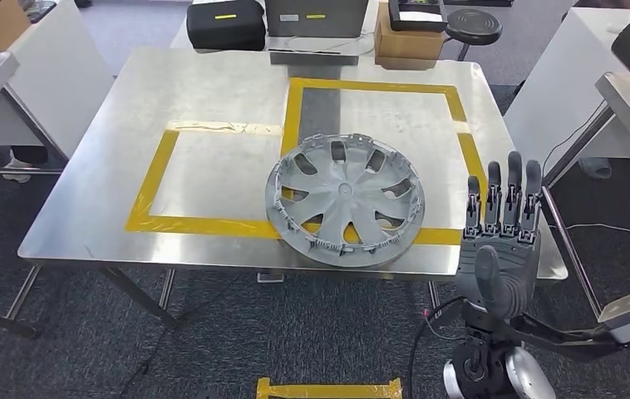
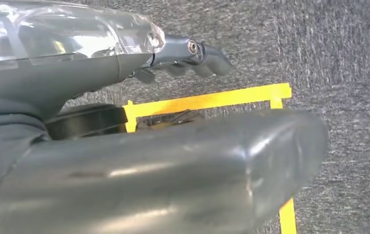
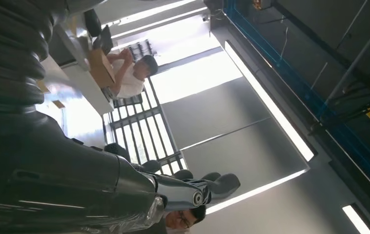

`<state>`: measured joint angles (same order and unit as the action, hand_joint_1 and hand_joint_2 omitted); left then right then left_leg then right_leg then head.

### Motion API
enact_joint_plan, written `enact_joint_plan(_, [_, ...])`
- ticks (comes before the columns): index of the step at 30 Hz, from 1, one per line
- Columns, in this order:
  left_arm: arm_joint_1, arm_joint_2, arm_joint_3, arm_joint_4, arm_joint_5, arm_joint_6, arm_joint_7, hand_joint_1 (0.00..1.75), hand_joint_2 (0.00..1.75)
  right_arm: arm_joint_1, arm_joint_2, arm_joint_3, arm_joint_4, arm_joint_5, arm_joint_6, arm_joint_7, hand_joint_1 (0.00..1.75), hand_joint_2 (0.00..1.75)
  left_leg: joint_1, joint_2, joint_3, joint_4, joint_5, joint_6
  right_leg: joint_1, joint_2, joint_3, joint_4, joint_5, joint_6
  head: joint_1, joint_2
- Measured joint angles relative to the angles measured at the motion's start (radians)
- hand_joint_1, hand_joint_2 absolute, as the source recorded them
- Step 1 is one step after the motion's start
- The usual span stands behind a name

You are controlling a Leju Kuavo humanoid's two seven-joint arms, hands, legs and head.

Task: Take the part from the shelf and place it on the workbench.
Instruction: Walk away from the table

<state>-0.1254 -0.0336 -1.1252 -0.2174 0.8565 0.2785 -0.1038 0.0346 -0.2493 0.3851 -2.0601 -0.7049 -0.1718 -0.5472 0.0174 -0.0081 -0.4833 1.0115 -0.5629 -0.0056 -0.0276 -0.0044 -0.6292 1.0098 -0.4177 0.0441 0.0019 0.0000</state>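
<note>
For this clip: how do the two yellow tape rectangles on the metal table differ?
The left tape rectangle sits nearer the front edge and is bare inside; the right tape rectangle reaches farther back. The grey wheel cover lies mostly inside the right one, overlapping the left one's corner. The left one's far strip looks wrinkled, the right one's smooth. Both are yellow tape on the metal table.

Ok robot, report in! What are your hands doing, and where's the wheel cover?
Right hand open, raised beside the workbench. Left hand hanging over carpet, holding nothing. Hubcap flat on the workbench, across the yellow tape. Nothing in the way.
</note>
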Motion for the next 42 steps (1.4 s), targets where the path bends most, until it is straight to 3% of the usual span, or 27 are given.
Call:
enact_joint_plan(2, [-0.001, 0.0, 0.0, 0.0, 0.0, 0.0, 0.0, 0.0, 0.0, 0.001, 0.001, -0.008, 0.001, -0.005, -0.008, -0.003, 0.0, 1.75, -0.001, 0.004, -0.02, -0.001, 0.021, 0.021, -0.001, 0.0, -0.019, 0.052, -0.066, 0.007, 0.004, 0.0])
enact_joint_plan(4, [-0.001, 0.0, 0.0, 0.0, 0.001, 0.0, 0.0, 0.0, 0.0, 0.001, 0.003, -0.017, 0.003, -0.014, -0.015, -0.004, 0.0, 1.75, -0.007, 0.006, -0.046, 0.0, 0.042, 0.031, 0.001, 0.001, -0.045, 0.174, -0.169, 0.008, 0.01, 0.0])
enact_joint_plan(5, [-0.001, 0.0, 0.0, 0.0, 0.002, 0.0, 0.0, 0.0, 0.0, 0.002, 0.003, -0.02, 0.004, -0.018, -0.019, -0.004, 0.0, 1.75, -0.011, 0.006, -0.06, 0.0, 0.053, 0.034, 0.002, 0.001, -0.053, 0.235, -0.201, 0.007, 0.012, 0.0])
enact_joint_plan(6, [-0.001, 0.0, 0.0, 0.0, 0.002, 0.0, 0.0, 0.0, 0.0, 0.002, 0.004, -0.022, 0.007, -0.022, -0.021, -0.005, 0.0, 1.75, -0.016, 0.007, -0.075, 0.001, 0.064, 0.036, 0.003, 0.001, -0.05, 0.273, -0.21, 0.003, 0.015, 0.0])
enact_joint_plan(7, [-0.001, 0.0, 0.0, 0.0, 0.002, 0.0, -0.001, 0.0, 0.0, 0.002, 0.004, -0.024, 0.009, -0.026, -0.023, -0.005, 0.0, 1.75, -0.021, 0.007, -0.089, 0.001, 0.074, 0.037, 0.006, 0.001, -0.033, 0.277, -0.199, -0.003, 0.017, 0.0])
enact_joint_plan(8, [-0.001, 0.0, 0.0, 0.0, 0.003, 0.0, -0.001, 0.0, 0.0, 0.002, 0.005, -0.026, 0.012, -0.029, -0.024, -0.005, 0.0, 1.75, -0.026, 0.007, -0.101, 0.002, 0.084, 0.038, 0.01, 0.001, 0.001, 0.244, -0.174, -0.013, 0.021, 0.0])
enact_joint_plan(9, [-0.001, -0.001, 0.0, 0.0, 0.003, 0.0, -0.003, 0.0, 0.0, 0.001, 0.006, -0.028, 0.014, -0.031, -0.025, -0.006, 0.0, 1.75, -0.03, 0.007, -0.111, 0.002, 0.093, 0.039, 0.017, 0.003, 0.049, 0.179, -0.149, -0.027, 0.024, 0.0])
enact_joint_plan(11, [-0.001, -0.004, 0.0, 0.0, 0.003, 0.0, -0.006, 0.0, 0.0, -0.002, 0.008, -0.034, 0.016, -0.035, -0.027, -0.009, 0.0, 1.75, -0.037, 0.008, -0.124, 0.002, 0.109, 0.036, 0.034, 0.004, 0.147, 0.03, -0.132, -0.054, 0.029, 0.0])
enact_joint_plan(13, [-0.001, -0.007, 0.0, 0.0, 0.003, 0.001, -0.008, 0.0, 0.0, -0.004, 0.008, -0.038, 0.016, -0.038, -0.031, -0.013, 0.0, 1.75, -0.037, 0.01, -0.132, 0.001, 0.126, 0.027, 0.043, 0.005, 0.188, -0.044, -0.135, -0.064, 0.031, 0.0])
enact_joint_plan(15, [0.0, -0.007, 0.0, 0.0, 0.003, 0.002, -0.009, 0.0, 0.0, -0.004, 0.01, -0.039, 0.017, -0.039, -0.033, -0.014, 0.0, 1.75, -0.034, 0.011, -0.139, 0.001, 0.133, 0.016, 0.043, 0.003, 0.181, -0.058, -0.117, -0.063, 0.033, 0.0])
enact_joint_plan(16, [0.001, -0.007, 0.0, 0.0, 0.003, 0.002, -0.009, 0.0, 0.0, -0.004, 0.011, -0.039, 0.019, -0.04, -0.035, -0.014, 0.0, 1.75, -0.033, 0.01, -0.146, 0.011, 0.116, 0.01, 0.041, 0.001, 0.174, -0.063, -0.105, -0.064, 0.033, 0.0])
enact_joint_plan(18, [0.0, -0.006, 0.0, 0.0, 0.003, 0.002, -0.009, 0.0, 0.0, -0.004, 0.013, -0.04, 0.022, -0.043, -0.041, -0.015, 0.0, 1.75, -0.027, 0.008, -0.17, 0.082, 0.029, -0.002, 0.036, -0.003, 0.15, -0.067, -0.081, -0.068, 0.026, 0.0])
enact_joint_plan(20, [0.0, -0.004, 0.0, 0.0, 0.003, 0.003, -0.009, 0.0, 0.0, -0.001, 0.014, -0.043, 0.027, -0.05, -0.053, -0.018, 0.0, 1.75, -0.018, 0.007, -0.196, 0.203, -0.058, -0.014, 0.034, -0.005, 0.117, -0.062, -0.059, -0.069, 0.019, 0.0])
enact_joint_plan(21, [0.0, -0.004, 0.0, 0.0, 0.003, 0.003, -0.009, 0.0, 0.0, 0.0, 0.016, -0.045, 0.03, -0.055, -0.062, -0.022, 0.0, 1.31, -0.014, 0.007, -0.2, 0.25, -0.067, -0.019, 0.033, -0.007, 0.098, -0.058, -0.048, -0.067, 0.018, 0.0])
enact_joint_plan(22, [0.0, -0.003, 0.0, 0.0, 0.003, 0.003, -0.008, 0.0, 0.0, 0.002, 0.017, -0.048, 0.033, -0.06, -0.071, -0.026, 0.0, 0.87, -0.011, 0.007, -0.191, 0.272, -0.051, -0.024, 0.031, -0.008, 0.079, -0.052, -0.038, -0.064, 0.017, 0.0])
enact_joint_plan(24, [0.0, -0.002, 0.0, 0.0, 0.003, 0.003, -0.007, 0.0, 0.0, 0.006, 0.02, -0.056, 0.039, -0.066, -0.097, -0.036, 0.0, 0.0, -0.004, 0.008, -0.127, 0.22, 0.012, -0.032, 0.025, -0.009, 0.041, -0.035, -0.022, -0.054, 0.014, 0.0])
enact_joint_plan(25, [-0.001, -0.002, 0.0, 0.0, 0.003, 0.003, -0.007, 0.0, 0.0, 0.008, 0.021, -0.062, 0.043, -0.067, -0.114, -0.041, 0.0, 0.0, -0.002, 0.007, -0.076, 0.154, 0.022, -0.036, 0.023, -0.009, 0.024, -0.023, -0.017, -0.048, 0.01, 0.0])
enact_joint_plan(27, [-0.003, -0.002, 0.0, 0.0, 0.002, 0.003, -0.006, 0.0, 0.0, 0.014, 0.022, -0.076, 0.053, -0.064, -0.155, -0.049, 0.0, 0.0, -0.002, 0.004, 0.003, 0.035, -0.002, -0.029, 0.022, -0.009, 0.002, -0.002, -0.006, -0.036, 0.004, 0.0])
enact_joint_plan(28, [-0.003, -0.002, 0.0, 0.0, 0.002, 0.003, -0.005, 0.0, 0.0, 0.017, 0.023, -0.084, 0.06, -0.065, -0.174, -0.053, 0.0, 0.0, -0.005, 0.002, 0.019, 0.004, -0.018, -0.021, 0.021, -0.009, -0.003, 0.002, 0.001, -0.03, 0.002, 0.0])
enact_joint_plan(30, [-0.002, -0.002, 0.001, 0.0, 0.002, 0.003, -0.002, 0.0, 0.0, 0.026, 0.024, -0.104, 0.082, -0.078, -0.2, -0.063, 0.0, 0.0, -0.008, 0.0, 0.009, -0.003, -0.01, 0.003, 0.018, -0.008, -0.007, 0.001, 0.012, -0.018, 0.001, 0.0])
enact_joint_plan(31, [-0.002, -0.002, 0.001, 0.0, 0.002, 0.003, -0.001, 0.0, 0.0, 0.033, 0.024, -0.116, 0.095, -0.087, -0.204, -0.069, 0.0, 0.0, -0.009, 0.001, 0.0, -0.004, 0.0, 0.013, 0.016, -0.007, -0.012, 0.008, -0.003, -0.012, 0.002, 0.0])
enact_joint_plan(32, [-0.002, -0.003, 0.001, 0.0, 0.002, 0.003, 0.0, 0.0, 0.0, 0.038, 0.025, -0.127, 0.108, -0.094, -0.205, -0.074, 0.0, 0.0, -0.008, 0.002, -0.011, -0.005, 0.012, 0.023, 0.014, -0.006, -0.019, 0.031, -0.037, -0.006, 0.004, 0.0])
enact_joint_plan(35, [-0.003, -0.004, 0.001, 0.0, 0.002, 0.003, 0.001, 0.0, 0.0, 0.048, 0.027, -0.154, 0.138, -0.103, -0.212, -0.082, 0.0, 0.0, -0.012, 0.001, -0.054, -0.004, 0.05, 0.038, 0.012, -0.005, -0.05, 0.195, -0.185, 0.005, 0.01, 0.0])
enact_joint_plan(36, [-0.003, -0.004, 0.001, 0.0, 0.002, 0.003, 0.002, 0.0, 0.0, 0.049, 0.028, -0.161, 0.149, -0.106, -0.22, -0.083, 0.0, 0.0, -0.015, 0.0, -0.07, -0.003, 0.063, 0.04, 0.012, -0.004, -0.052, 0.248, -0.204, 0.006, 0.011, 0.0])
enact_joint_plan(38, [-0.002, -0.004, 0.001, 0.0, 0.002, 0.003, 0.003, 0.0, 0.0, 0.053, 0.029, -0.18, 0.18, -0.118, -0.241, -0.082, 0.0, 0.0, -0.021, -0.001, -0.103, -0.002, 0.088, 0.04, 0.012, -0.003, -0.02, 0.269, -0.174, -0.001, 0.015, 0.0])
enact_joint_plan(40, [-0.002, -0.005, 0.001, 0.0, 0.001, 0.003, 0.004, 0.0, 0.0, 0.053, 0.028, -0.203, 0.221, -0.141, -0.249, -0.079, 0.0, 0.0, -0.027, -0.002, -0.13, -0.001, 0.111, 0.038, 0.017, -0.002, 0.07, 0.159, -0.124, -0.017, 0.018, 0.0])
enact_joint_plan(42, [-0.003, -0.007, 0.001, 0.0, 0.001, 0.003, 0.005, 0.0, 0.0, 0.051, 0.026, -0.23, 0.268, -0.168, -0.234, -0.075, 0.0, 0.0, -0.031, -0.003, -0.145, -0.001, 0.131, 0.032, 0.024, -0.002, 0.169, 0.007, -0.127, -0.034, 0.019, 0.0])
